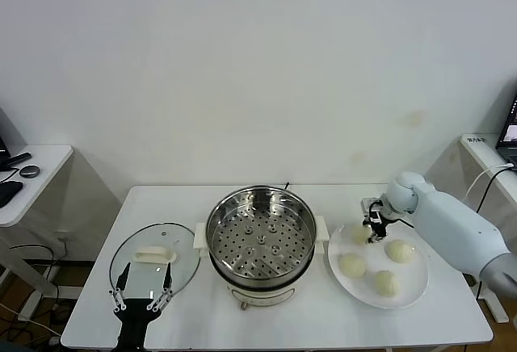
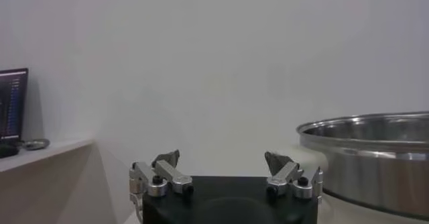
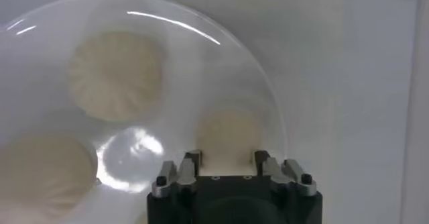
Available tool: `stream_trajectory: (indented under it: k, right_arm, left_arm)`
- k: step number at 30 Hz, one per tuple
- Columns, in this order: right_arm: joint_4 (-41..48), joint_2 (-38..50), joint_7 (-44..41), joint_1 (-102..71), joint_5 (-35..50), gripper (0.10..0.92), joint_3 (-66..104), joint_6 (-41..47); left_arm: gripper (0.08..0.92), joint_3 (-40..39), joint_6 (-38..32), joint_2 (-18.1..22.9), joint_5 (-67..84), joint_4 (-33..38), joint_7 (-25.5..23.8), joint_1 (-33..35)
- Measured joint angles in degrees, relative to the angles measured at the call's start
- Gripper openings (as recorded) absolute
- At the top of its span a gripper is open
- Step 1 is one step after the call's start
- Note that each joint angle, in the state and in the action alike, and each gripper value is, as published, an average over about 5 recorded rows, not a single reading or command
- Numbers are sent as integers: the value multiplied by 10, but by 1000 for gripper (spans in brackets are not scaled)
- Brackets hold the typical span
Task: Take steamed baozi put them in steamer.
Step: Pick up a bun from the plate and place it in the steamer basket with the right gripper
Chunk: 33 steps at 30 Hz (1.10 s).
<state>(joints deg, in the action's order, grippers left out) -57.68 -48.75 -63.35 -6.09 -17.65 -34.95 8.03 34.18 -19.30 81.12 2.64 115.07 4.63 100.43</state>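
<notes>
Four cream-white baozi lie on a white plate [image 1: 414, 294] to the right of the steamer [image 1: 260, 207], a shiny steel pot with an empty perforated tray. My right gripper [image 1: 376, 228] is down at the plate's far left and closing on the baozi there [image 1: 358, 234], which still rests on the plate. The right wrist view shows this baozi [image 3: 228, 130] between the two fingers of my right gripper [image 3: 228, 157], with two more baozi [image 3: 115, 74] [image 3: 40, 172] beyond. The other baozi [image 1: 398, 250] [image 1: 352, 265] [image 1: 386, 282] lie free. My left gripper [image 1: 141, 299] is open and empty over the glass lid.
The round glass lid [image 1: 153, 257] with a white handle lies flat left of the steamer. The steamer's wall [image 2: 375, 153] shows beside my left gripper [image 2: 223, 158] in the left wrist view. Side desks stand at far left [image 1: 32, 170] and far right [image 1: 485, 146].
</notes>
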Motion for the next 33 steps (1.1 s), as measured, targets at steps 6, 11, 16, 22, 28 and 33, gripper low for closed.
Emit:
stream_trajectory:
  k: [6,11,16,22,28,33]
  right_arm:
    - [-15,12,-5,11,11,408,-5,-7]
    - [-41,35,-15,43,35,413,-21,-17]
    - [-67,56,-26,109,72,416,-54,-33]
    - [-94,57,-40,218,134,416,-119,-69]
    - [-124,28,-53,316,194,416,-188,-112]
    - [-141,-15,-62,364,224,423,-237,-154]
  left_arm:
    - [823,0,0,-3,1,2,0,0]
    - [823,1,0,-7,3,2,0,-2]
    - [823,1,0,-11,7,6,0,-5]
    - [823,7,0,-16,15,11,-1,-2]
    - [823,17,0,-19,20,19,-1,1]
    - [823,27,1,-17,20,25,-2,2]
